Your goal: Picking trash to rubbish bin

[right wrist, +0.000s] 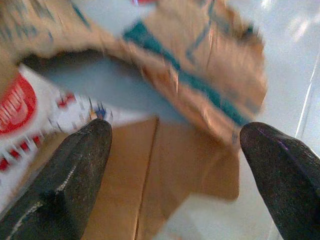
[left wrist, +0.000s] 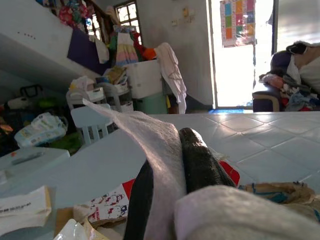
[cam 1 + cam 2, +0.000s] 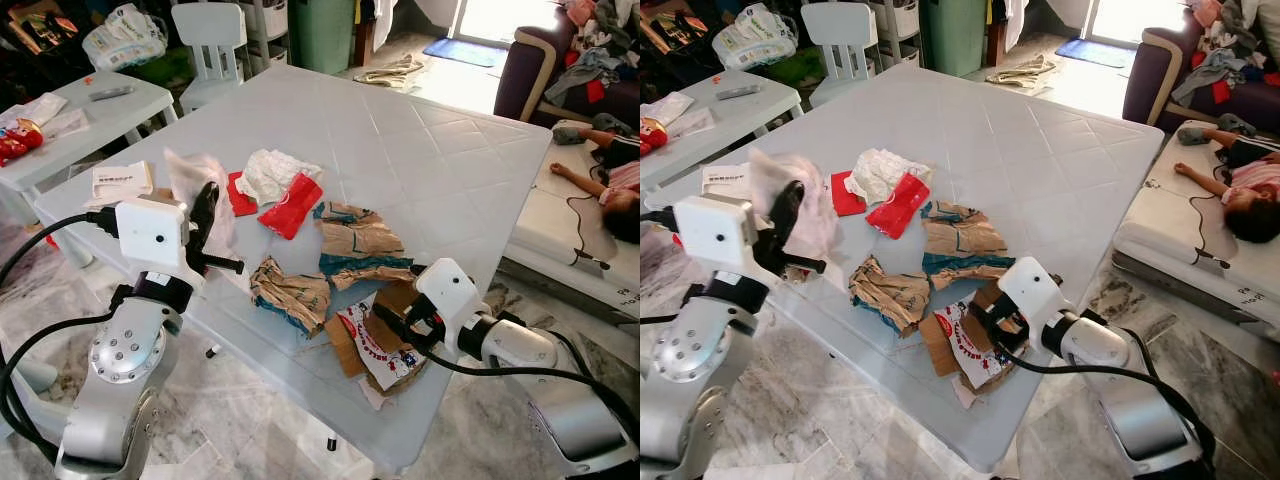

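Observation:
My left gripper is raised over the table's left edge, shut on a thin pinkish-white plastic wrapper. In the left wrist view the wrapper drapes over and between the fingers. My right gripper is open, low over a flat brown cardboard piece with a red-and-white printed wrapper at the table's front edge. Its fingers straddle the cardboard. More trash lies mid-table: torn brown paper bags, a red wrapper and crumpled white paper.
The white table has bare surface at its far side. A booklet lies at its left corner. A small side table, a child's chair and a green bin stand behind. A person lies on a mattress at right.

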Motion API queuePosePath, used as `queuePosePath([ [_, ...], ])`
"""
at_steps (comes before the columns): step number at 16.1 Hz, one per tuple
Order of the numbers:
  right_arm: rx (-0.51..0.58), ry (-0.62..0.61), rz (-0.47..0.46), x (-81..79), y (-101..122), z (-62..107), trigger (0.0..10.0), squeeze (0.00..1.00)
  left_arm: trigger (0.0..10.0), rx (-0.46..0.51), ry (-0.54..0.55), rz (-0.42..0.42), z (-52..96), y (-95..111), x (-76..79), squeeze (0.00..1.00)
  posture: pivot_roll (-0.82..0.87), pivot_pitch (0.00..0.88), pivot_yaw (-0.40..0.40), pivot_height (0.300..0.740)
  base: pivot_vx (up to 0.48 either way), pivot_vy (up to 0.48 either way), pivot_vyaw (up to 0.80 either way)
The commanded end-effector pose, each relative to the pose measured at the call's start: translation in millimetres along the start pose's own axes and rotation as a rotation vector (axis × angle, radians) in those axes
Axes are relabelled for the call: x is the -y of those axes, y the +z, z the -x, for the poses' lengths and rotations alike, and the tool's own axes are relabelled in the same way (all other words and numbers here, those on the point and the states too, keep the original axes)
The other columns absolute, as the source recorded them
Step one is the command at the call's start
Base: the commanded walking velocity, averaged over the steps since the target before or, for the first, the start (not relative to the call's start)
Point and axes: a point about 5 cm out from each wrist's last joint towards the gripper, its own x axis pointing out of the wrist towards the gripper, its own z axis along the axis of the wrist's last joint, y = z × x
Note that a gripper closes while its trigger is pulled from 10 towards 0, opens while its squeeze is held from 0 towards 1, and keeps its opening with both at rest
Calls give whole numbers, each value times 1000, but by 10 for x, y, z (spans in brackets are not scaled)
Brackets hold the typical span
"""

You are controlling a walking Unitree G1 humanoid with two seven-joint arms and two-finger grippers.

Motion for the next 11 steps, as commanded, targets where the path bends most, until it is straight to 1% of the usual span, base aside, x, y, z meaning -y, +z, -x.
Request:
queuePosePath([
  [1,-56,-3,-10,5,-83,-8,10000,0,0,16,-16,-7,-24,7,17,0,6,67,-10,740,0,0,0],
  [3,-55,-9,-31,-1,-103,-13,10000,0,0,17,-23,-4,-32,-5,39,0,3,67,-7,740,0,0,0],
  [4,-39,-28,-71,8,-103,-19,0,0,0,17,-33,3,-40,-17,62,0,1,67,-6,740,0,0,0],
  [7,-24,-68,-83,43,-89,-36,0,0,0,16,-48,17,-55,-44,99,0,-3,66,-1,740,0,0,0],
  [8,10,-94,-96,73,-44,-47,0,0,0,19,-52,21,-64,-47,111,0,-5,67,1,740,0,0,0],
  [11,23,-114,-102,82,-30,-52,0,0,0,24,-60,33,-81,-51,132,0,-7,70,2,740,0,0,0],
])
